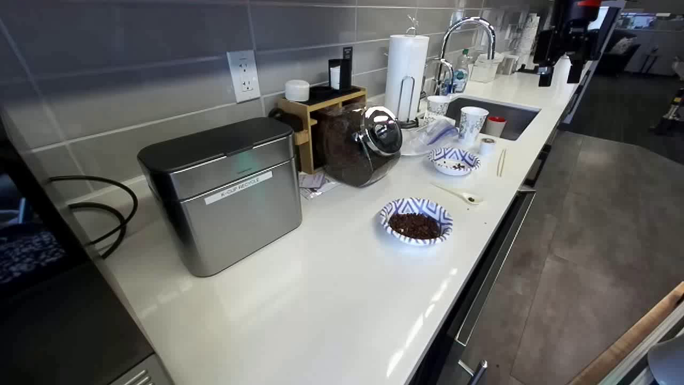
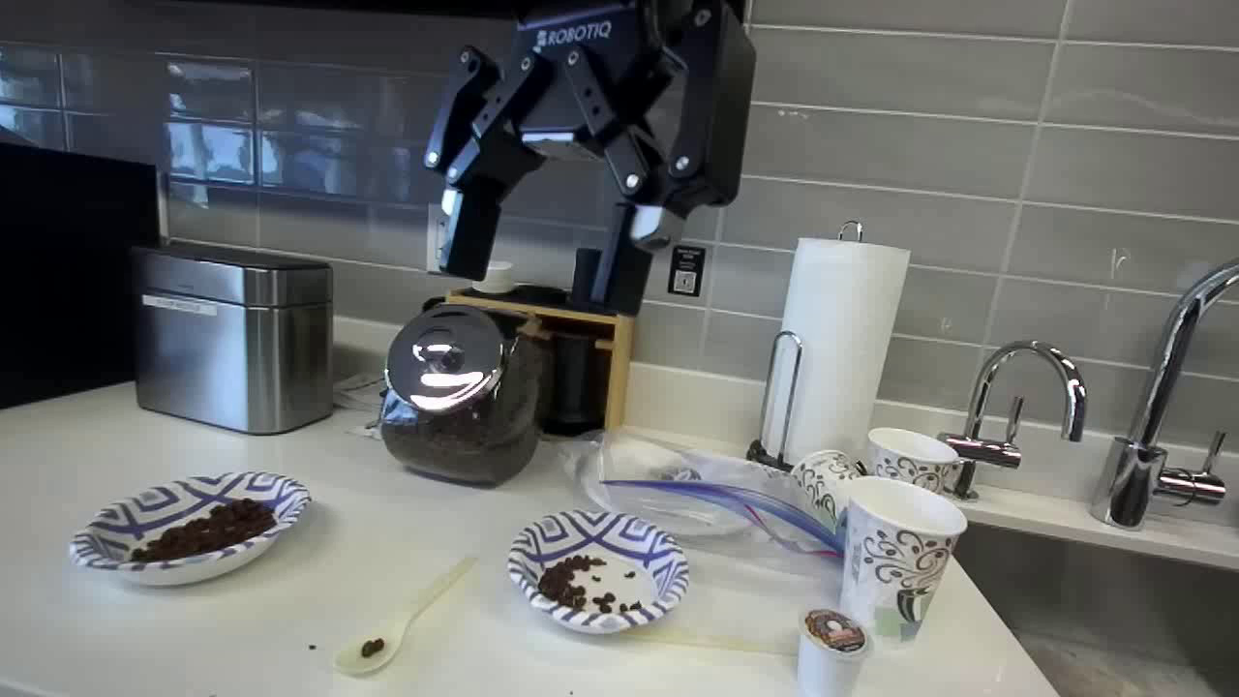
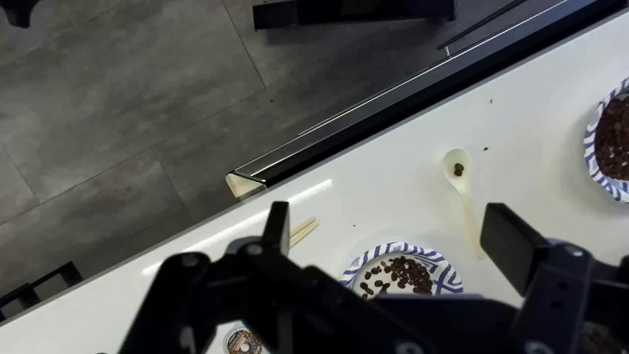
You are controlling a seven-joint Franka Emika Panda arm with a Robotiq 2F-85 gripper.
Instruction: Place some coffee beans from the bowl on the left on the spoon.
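Note:
The bowl on the left has a blue-and-white patterned rim and holds a heap of dark coffee beans. It also shows in an exterior view and, cut off by the right edge, in the wrist view. A cream spoon lies on the counter with a couple of beans in its head. It also shows in the wrist view and in an exterior view. My gripper is open and empty, high above the counter. In the wrist view its fingers are wide apart, the spoon's handle near the right finger.
A second patterned bowl with fewer beans stands beside the spoon. Wooden chopsticks, a coffee pod, paper cups and a plastic bag lie nearby. A glass jar stands behind. The counter's edge drops to the floor.

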